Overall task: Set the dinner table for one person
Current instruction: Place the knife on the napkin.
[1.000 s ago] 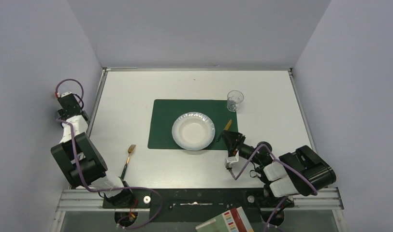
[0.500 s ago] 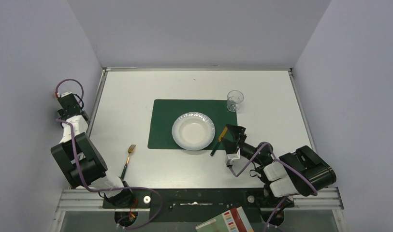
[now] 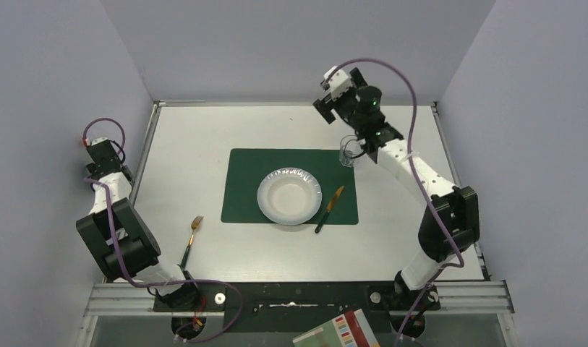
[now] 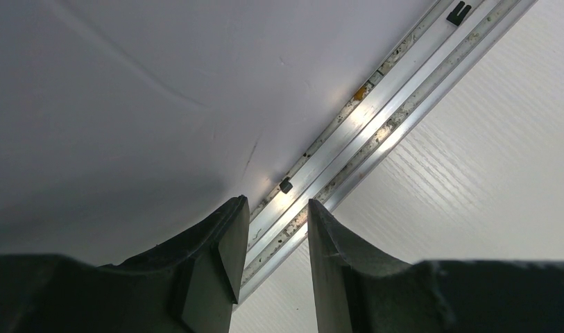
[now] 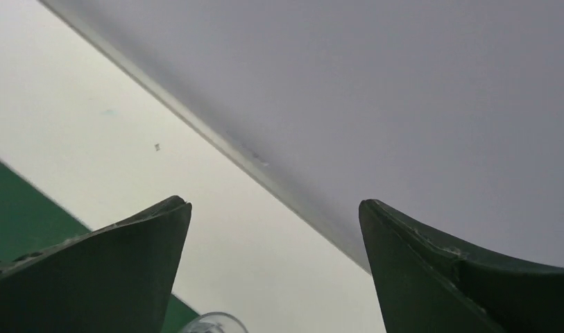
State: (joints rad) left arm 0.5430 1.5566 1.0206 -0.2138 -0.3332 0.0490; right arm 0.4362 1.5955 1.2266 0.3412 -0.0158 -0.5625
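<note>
**Hazards.** The dinner table (image 3: pixel 189 137) spans the enclosure ahead of both arm bases. The right gripper (image 5: pixel 273 205), jaws spread wide and empty, hangs high over the table's far edge, reaching across above the glass (image 3: pixel 351 152). A careless descent could topple the glass. The fork (image 3: pixel 191 242) lies off the placemat (image 3: pixel 244 188), toward the near left corner. Lying flat, it may skid when grasped. The left gripper (image 4: pixel 277 202), part-open on nothing, sits at the left edge.

**Changes.** A second ago the right gripper crouched over the knife (image 3: pixel 329 208) at the placemat's near right corner. The knife now lies free beside the plate (image 3: pixel 289 196).
</note>
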